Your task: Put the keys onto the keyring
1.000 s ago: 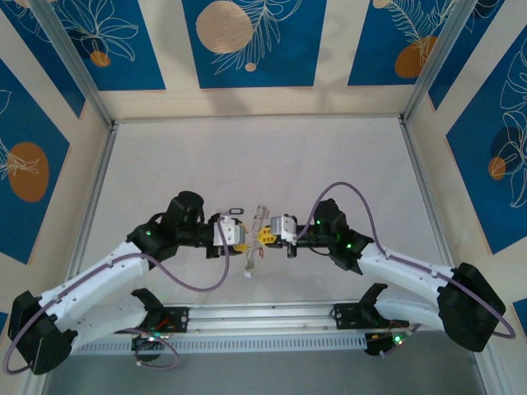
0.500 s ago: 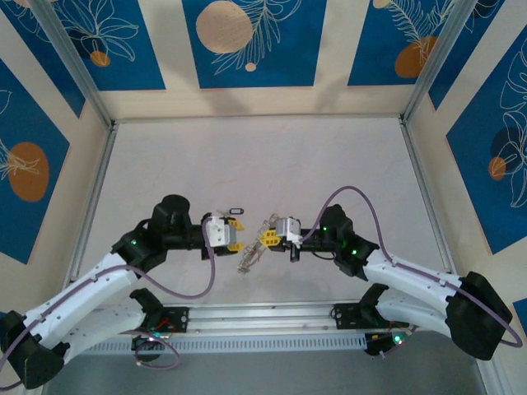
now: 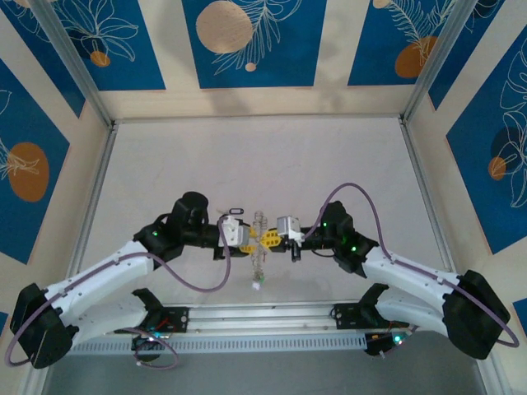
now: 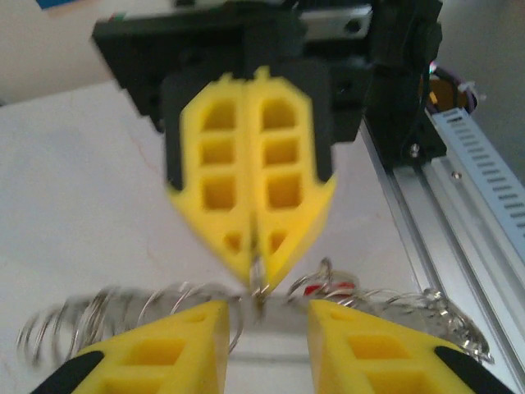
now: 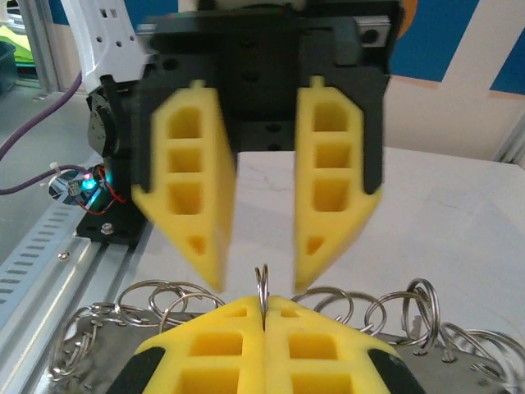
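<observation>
My right gripper (image 5: 264, 305) is shut on the thin grey keyring (image 5: 262, 283), which stands edge-on above its yellow fingertips. Several small rings and silvery keys (image 3: 258, 267) hang from it in a bunch, with a red tag (image 4: 321, 289) among them. Facing it, my left gripper (image 4: 262, 310) is open, with one finger on each side of the pinched keyring and not touching it. In the top view the left gripper (image 3: 244, 239) and right gripper (image 3: 265, 239) meet above the table's near middle. A small black-tagged key (image 3: 235, 211) lies on the table just behind the left gripper.
The aluminium rail (image 3: 263, 317) with both arm bases runs along the near edge, close under the grippers. The pale table (image 3: 263, 164) stretches away behind them. Metal frame posts (image 3: 90, 90) stand at the back corners.
My left gripper has moved right, up to the right gripper, and its fingers have narrowed a little. The bunch of keys was slanted half a second ago and now stretches straight from front to back.
</observation>
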Motion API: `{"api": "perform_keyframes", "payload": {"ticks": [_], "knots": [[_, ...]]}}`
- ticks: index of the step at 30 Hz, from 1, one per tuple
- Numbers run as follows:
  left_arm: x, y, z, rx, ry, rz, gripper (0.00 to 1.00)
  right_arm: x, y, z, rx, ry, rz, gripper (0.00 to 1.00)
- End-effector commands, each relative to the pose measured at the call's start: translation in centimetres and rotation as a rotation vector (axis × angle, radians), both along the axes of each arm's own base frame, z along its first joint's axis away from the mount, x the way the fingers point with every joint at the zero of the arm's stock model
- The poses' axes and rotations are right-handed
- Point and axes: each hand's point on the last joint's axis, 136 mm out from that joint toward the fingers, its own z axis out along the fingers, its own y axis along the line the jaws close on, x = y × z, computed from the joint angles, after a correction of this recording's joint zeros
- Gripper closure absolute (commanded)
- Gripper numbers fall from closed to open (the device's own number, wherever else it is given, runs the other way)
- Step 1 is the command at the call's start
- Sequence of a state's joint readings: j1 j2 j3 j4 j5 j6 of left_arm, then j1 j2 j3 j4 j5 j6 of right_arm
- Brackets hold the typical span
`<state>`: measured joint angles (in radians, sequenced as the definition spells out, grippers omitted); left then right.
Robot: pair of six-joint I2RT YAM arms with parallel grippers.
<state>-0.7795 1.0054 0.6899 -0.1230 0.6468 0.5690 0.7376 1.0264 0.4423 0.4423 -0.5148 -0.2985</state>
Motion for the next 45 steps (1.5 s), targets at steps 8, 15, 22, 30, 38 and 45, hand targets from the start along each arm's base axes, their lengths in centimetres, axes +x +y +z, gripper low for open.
{"api": "perform_keyframes", "payload": {"ticks": [8, 15, 22, 30, 38, 45], "knots": [[0.8, -1.1, 0.8, -0.015, -0.064, 0.036, 0.75, -0.6, 0.4, 3.8, 0.097, -0.041, 0.132, 1.00], [2.0, -0.5, 1.2, -0.010, -0.120, 0.111, 0.86, -0.3, 0.5, 3.5, 0.088, -0.024, 0.125, 1.00], [2.0, -0.4, 0.5, 0.010, -0.118, 0.111, 0.96, -0.4, 1.8, 4.0, 0.108, -0.025, 0.155, 1.00], [3.0, 0.4, 0.0, 0.090, -0.172, 0.137, 1.00, 0.4, 1.8, 1.4, 0.023, -0.055, 0.107, 0.86], [3.8, 0.2, 1.2, 0.089, -0.171, 0.132, 1.00, 0.1, 1.1, -0.5, -0.053, -0.046, 0.102, 0.68], [4.4, 0.4, 1.9, 0.061, -0.194, 0.142, 1.00, 0.7, 0.3, -1.1, -0.085, -0.043, 0.057, 0.67]]}}
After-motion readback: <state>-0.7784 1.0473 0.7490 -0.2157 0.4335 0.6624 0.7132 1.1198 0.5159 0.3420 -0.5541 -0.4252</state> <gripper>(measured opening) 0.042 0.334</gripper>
